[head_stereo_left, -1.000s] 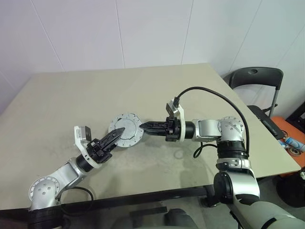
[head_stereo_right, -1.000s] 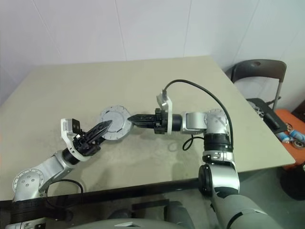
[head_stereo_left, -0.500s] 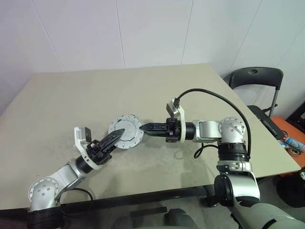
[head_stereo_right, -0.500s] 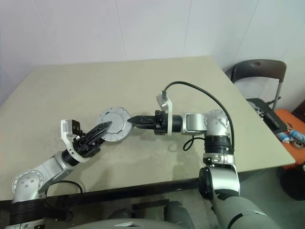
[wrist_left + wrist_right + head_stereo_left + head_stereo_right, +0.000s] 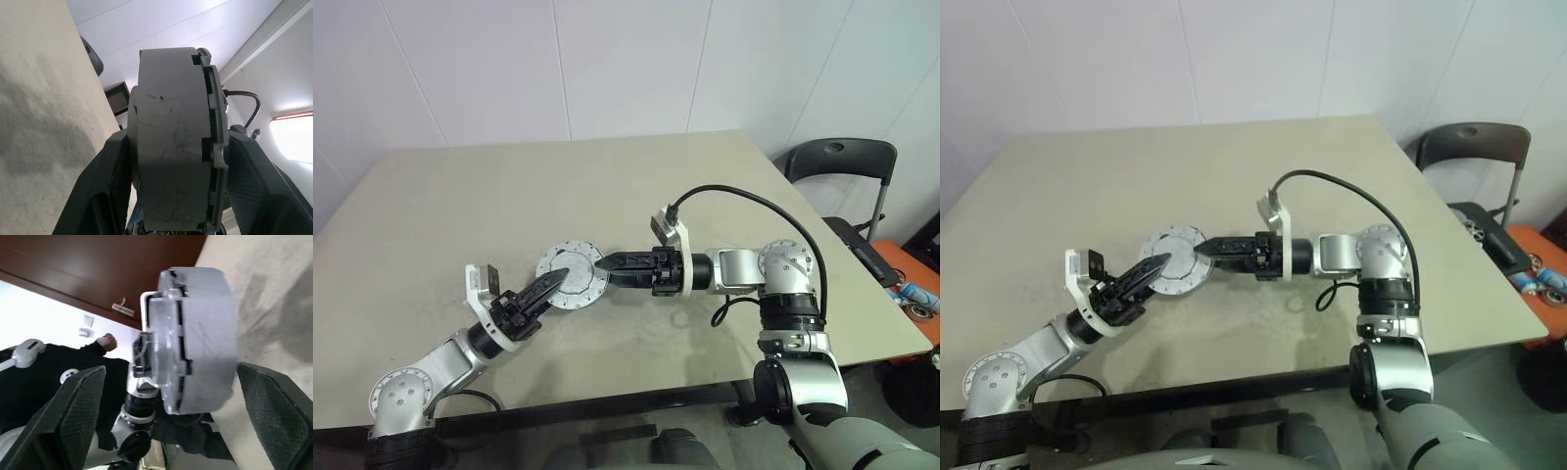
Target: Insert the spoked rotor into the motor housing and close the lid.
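White wall panels back a beige table [image 5: 431, 206]; a dark folding chair [image 5: 837, 162] stands off its far right corner.

Head views: you have the left arm reaching up from the near left edge, forearm angled forward and to the right, its left gripper [image 5: 556, 282] clamped across the near-left rim of the motor housing [image 5: 576, 275]. The notched grey lid [image 5: 1175, 257] sits on the housing's upper face, and the assembly is held well above the table's middle. Your right arm folds in from the right, forearm level and pointing left, a black cable looping over it. Its right gripper [image 5: 607, 263] has its tips at the housing's right edge.

Left wrist view: your two black fingers [image 5: 115, 171] press both flat sides of the housing, seen edge-on, with the lid's lobed edge seated against one face.

Right wrist view: your right fingers [image 5: 78, 406] stand wide apart, on either side of housing and lid, gripping nothing. A person in dark clothing stands behind.
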